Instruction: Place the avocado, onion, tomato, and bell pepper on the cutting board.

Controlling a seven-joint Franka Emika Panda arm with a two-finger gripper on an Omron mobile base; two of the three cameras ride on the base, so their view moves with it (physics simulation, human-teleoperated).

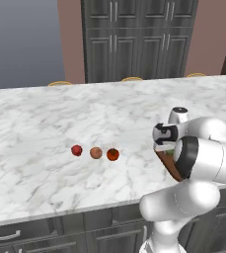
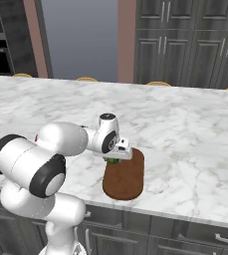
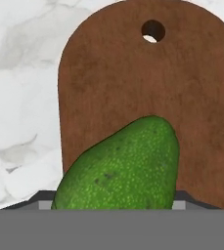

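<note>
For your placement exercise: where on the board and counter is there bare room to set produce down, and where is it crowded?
The dark reddish-brown wooden cutting board is bare across its near half, towards the counter edge. Its far end is crowded by the gripper with the green avocado. Bare white marble counter surrounds the row of crimson ball, tan onion and orange-red ball.

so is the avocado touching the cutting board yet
Cannot tell. In the hand view the avocado overlaps the cutting board, but from above no contact or gap shows; the right base view hides its underside.
</note>
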